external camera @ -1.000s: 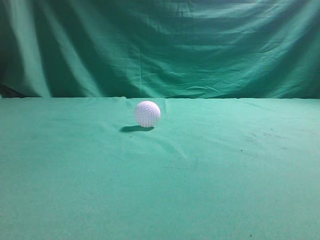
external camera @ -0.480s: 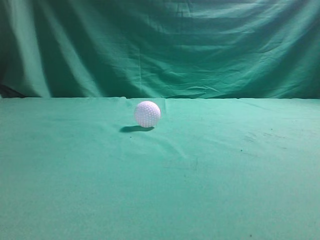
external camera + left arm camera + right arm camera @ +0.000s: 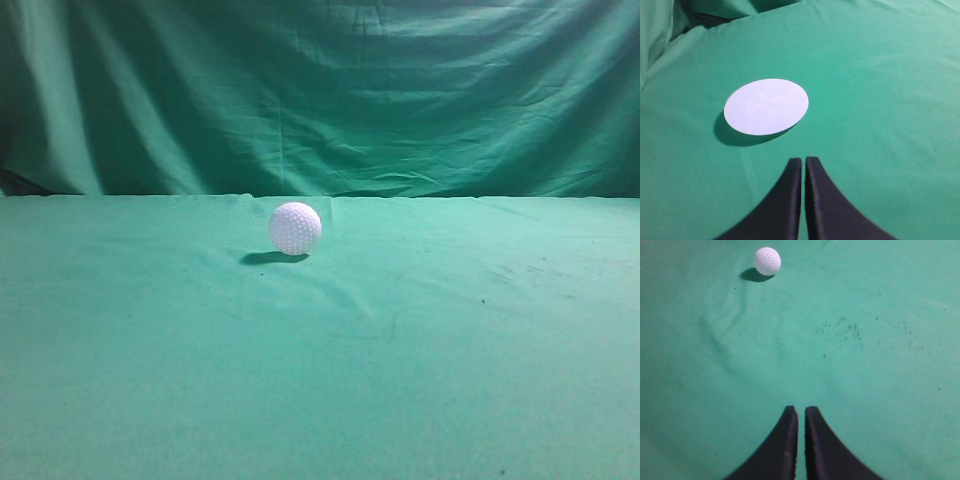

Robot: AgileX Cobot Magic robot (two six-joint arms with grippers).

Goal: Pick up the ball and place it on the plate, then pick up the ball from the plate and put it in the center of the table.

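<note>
Green cloth covers the whole table (image 3: 420, 350), and on it the ball (image 3: 295, 228) sits free, a little left of the middle in the exterior view and toward the draped backdrop (image 3: 320, 95), with nothing touching it. You should read the right wrist view first: the ball (image 3: 767, 261) lies well ahead of the right gripper (image 3: 800, 412) and off to the left of its line, so your reach goes forward and left. The right gripper's two black fingers stand together with only a thin slit between them, holding nothing; they will need to part before they can straddle the ball. A sphere has no long axis, so you need not turn the wrist for it. The left gripper (image 3: 804, 162) is likewise pressed together and empty, and its camera shows what neither other view does: the white plate (image 3: 766, 106), lying flat on the cloth just ahead and slightly left of those fingers, bare. That same view shows no ball, and the exterior view shows neither plate nor arms. My judgement is that the right arm has the clearer line to the ball, while the left sits nearer the plate; the first pick has not yet begun.
</note>
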